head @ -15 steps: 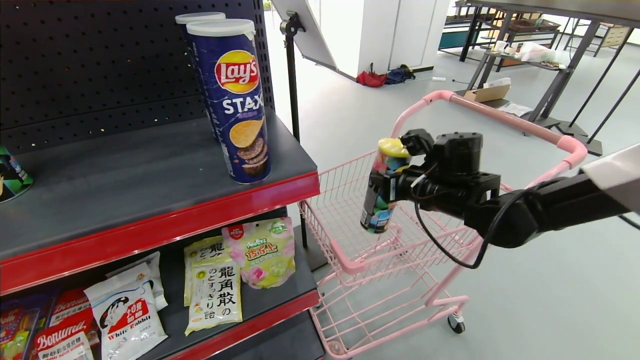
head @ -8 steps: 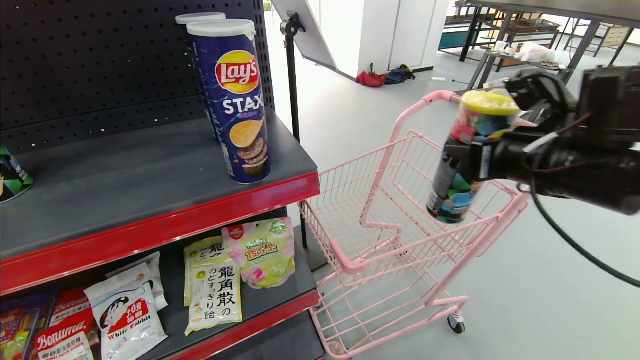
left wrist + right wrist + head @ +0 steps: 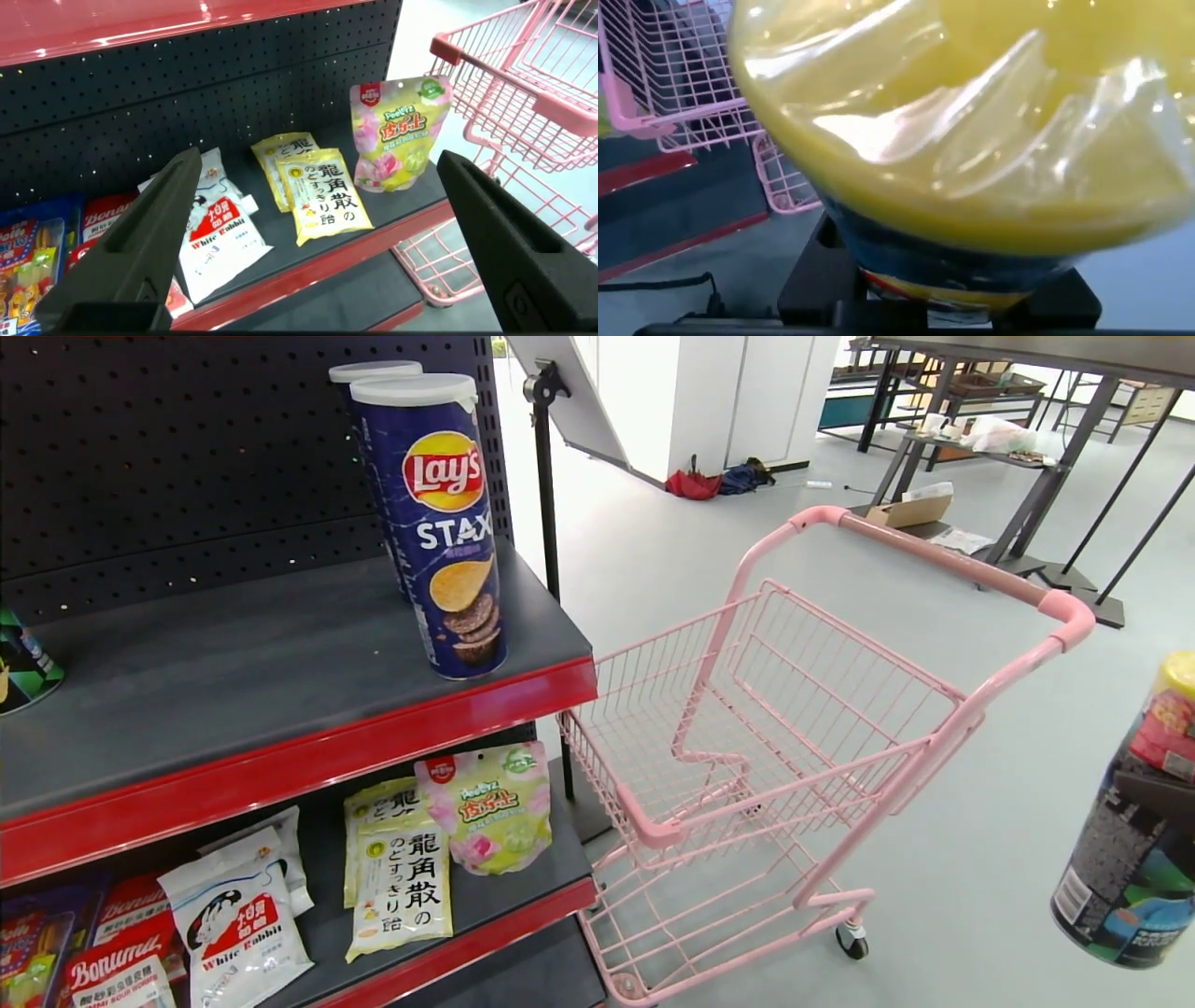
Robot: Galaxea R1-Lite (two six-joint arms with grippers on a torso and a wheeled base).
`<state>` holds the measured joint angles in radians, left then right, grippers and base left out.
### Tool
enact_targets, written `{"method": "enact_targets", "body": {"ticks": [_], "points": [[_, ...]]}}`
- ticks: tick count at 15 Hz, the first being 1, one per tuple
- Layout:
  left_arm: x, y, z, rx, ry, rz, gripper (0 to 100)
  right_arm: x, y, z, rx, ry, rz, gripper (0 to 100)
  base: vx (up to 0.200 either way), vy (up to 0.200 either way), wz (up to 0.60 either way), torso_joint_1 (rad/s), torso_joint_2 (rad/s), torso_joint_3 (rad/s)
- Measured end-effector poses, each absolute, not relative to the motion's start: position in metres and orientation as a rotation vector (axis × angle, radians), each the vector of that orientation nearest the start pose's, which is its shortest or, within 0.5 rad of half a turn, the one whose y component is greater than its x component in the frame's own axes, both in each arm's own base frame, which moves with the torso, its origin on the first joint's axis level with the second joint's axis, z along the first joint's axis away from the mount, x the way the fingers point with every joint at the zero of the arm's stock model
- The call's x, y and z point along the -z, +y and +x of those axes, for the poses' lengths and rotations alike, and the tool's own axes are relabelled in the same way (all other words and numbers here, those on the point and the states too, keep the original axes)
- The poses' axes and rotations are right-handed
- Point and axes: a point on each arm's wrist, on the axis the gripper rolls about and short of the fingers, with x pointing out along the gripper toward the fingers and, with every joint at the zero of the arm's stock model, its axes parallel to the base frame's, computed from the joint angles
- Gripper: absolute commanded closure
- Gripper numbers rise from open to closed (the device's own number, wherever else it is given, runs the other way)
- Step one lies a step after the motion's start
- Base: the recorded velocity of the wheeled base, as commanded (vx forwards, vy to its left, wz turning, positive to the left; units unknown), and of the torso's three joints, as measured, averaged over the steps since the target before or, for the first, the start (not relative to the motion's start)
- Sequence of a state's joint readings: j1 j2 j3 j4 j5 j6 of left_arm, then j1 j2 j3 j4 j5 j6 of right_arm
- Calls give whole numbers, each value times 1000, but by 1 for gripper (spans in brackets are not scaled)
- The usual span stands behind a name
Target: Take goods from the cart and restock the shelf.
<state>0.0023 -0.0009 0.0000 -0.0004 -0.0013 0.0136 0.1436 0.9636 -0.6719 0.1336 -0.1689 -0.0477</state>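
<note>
A tall snack can (image 3: 1130,840) with a yellow lid and a colourful dark label hangs at the far right of the head view, outside the pink cart (image 3: 943,553). My right gripper (image 3: 938,297) is shut on it, and the yellow lid (image 3: 971,112) sits close to the wrist camera. The cart basket holds nothing. My left gripper (image 3: 318,247) stands open, nothing between its fingers, in front of the lower shelf (image 3: 308,266). The upper shelf board (image 3: 233,663) carries two tall blue chip cans (image 3: 439,532) near its right end.
Candy bags (image 3: 397,859) lie on the lower shelf. A green can (image 3: 23,663) stands at the upper shelf's left edge. A black pole (image 3: 546,476) rises between shelf and cart. Tables and boxes stand far back on the grey floor (image 3: 990,877).
My right arm lifted the snack can out of the cart, then swung it right and toward the camera, to the head view's right edge. The shelf and cart have not moved.
</note>
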Motion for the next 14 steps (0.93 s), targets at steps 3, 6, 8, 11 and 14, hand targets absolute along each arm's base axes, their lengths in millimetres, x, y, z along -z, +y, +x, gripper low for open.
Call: {"method": "enact_targets", "body": {"ticks": [3,6,8,11,14], "points": [[-76,0,-23,-1,-2,15,0,-230,9,97,21,376,-102,100,0,0,0,0,0,0],[-76,0,-23,-1,-2,15,0,-233,8,91,17,344,-101,100,0,0,0,62,-199,-132],[-76,0,-23,-1,-2,15,0,-233,8,88,9,337,-98,100,0,0,0,168,-488,-313],[-76,0,-23,-1,-2,14,0,-233,9,87,-26,330,-94,100,0,0,0,191,-552,-356],[-76,0,-23,-1,-1,14,0,-228,9,86,-36,341,-107,100,0,0,0,240,-601,-372]]}}
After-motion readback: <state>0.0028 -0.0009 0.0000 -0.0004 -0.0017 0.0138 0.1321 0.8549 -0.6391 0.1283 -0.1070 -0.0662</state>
